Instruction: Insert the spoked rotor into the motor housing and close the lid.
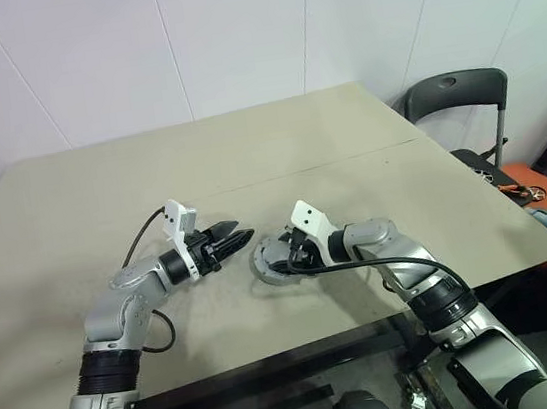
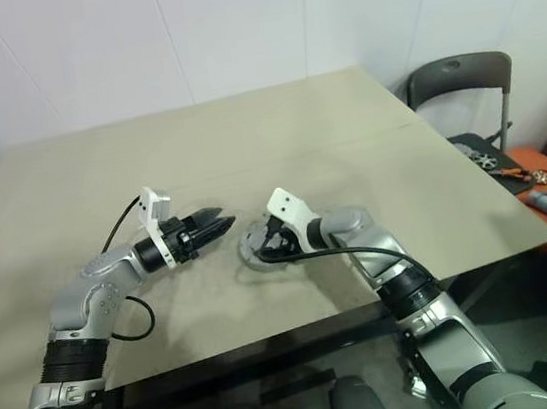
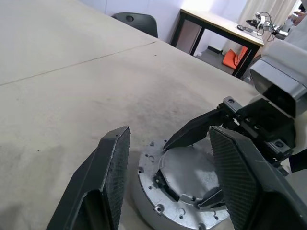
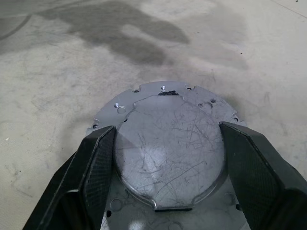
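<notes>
A wide beige table (image 1: 247, 157) takes up most of the scene, its top scuffed and crossed by a thin seam line. Beyond its far right corner stands a dark grey chair (image 1: 453, 95), and to the right of the table an orange surface (image 1: 545, 194) holds some small items too small to tell apart.

Near the table's front edge lies the motor housing (image 4: 163, 143), a round grey metal disc resting flat on the tabletop. Its upward face is a scratched silver plate with small screw holes around the flange; no writing, brand or label can be read on it. Whether that raised plate is the lid, I cannot tell.

The right gripper (image 4: 163, 167) points down at the housing, its two black fingers spread wide on either side of the raised plate, close to its edges; contact cannot be made out. The left gripper (image 3: 168, 177) hangs just beside the housing on the robot's left, pointing level toward it, fingers parted to a medium gap and holding nothing.
</notes>
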